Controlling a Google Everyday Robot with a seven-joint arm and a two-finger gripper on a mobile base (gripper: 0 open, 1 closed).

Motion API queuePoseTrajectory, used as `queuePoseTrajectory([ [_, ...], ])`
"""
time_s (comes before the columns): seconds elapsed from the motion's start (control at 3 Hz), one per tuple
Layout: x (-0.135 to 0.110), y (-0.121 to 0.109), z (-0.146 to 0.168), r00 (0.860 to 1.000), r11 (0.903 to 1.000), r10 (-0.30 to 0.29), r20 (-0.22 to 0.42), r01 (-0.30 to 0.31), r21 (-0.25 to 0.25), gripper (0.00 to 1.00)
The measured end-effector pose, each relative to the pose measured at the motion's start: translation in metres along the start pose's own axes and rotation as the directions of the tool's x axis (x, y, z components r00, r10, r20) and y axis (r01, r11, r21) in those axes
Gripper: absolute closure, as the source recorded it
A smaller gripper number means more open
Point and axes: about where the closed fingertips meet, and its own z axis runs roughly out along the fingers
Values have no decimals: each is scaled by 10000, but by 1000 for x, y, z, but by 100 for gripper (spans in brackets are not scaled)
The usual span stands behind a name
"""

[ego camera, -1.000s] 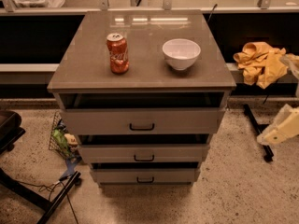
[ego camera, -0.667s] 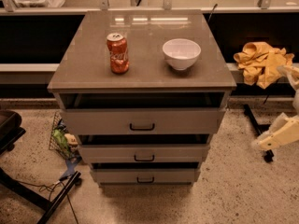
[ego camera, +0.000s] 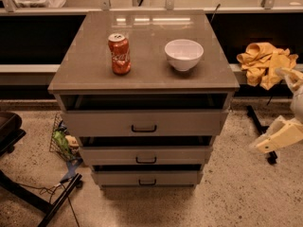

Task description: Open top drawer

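Observation:
The top drawer (ego camera: 144, 122) is the widest grey front of the cabinet, just under the brown top, with a small dark bar handle (ego camera: 144, 128) at its centre. A dark gap shows above its front panel, and the panel stands a little forward of the cabinet frame. My gripper (ego camera: 278, 137) is a cream-coloured piece at the right edge of the view, high over the floor, well to the right of the drawer and apart from it. It holds nothing that I can see.
Two narrower grey drawer fronts (ego camera: 146, 156) sit below. A red soda can (ego camera: 120, 54) and a white bowl (ego camera: 183, 54) stand on the cabinet top (ego camera: 142, 32). A yellow cloth (ego camera: 266, 63) lies on the right shelf. A wire basket (ego camera: 64, 141) and black chair legs (ego camera: 33, 200) are at the left.
My gripper has dropped a little lower and slightly left at the right edge. The drawers, can and bowl have not moved.

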Motion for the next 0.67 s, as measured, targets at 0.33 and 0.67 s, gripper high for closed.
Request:
queuePoseTrajectory([
  [0.33,2,29,43,9993,9985,139,339,-121,-542,0],
  [0.67,7,43,78,9959,9963,383,823,-317,-801,0],
])
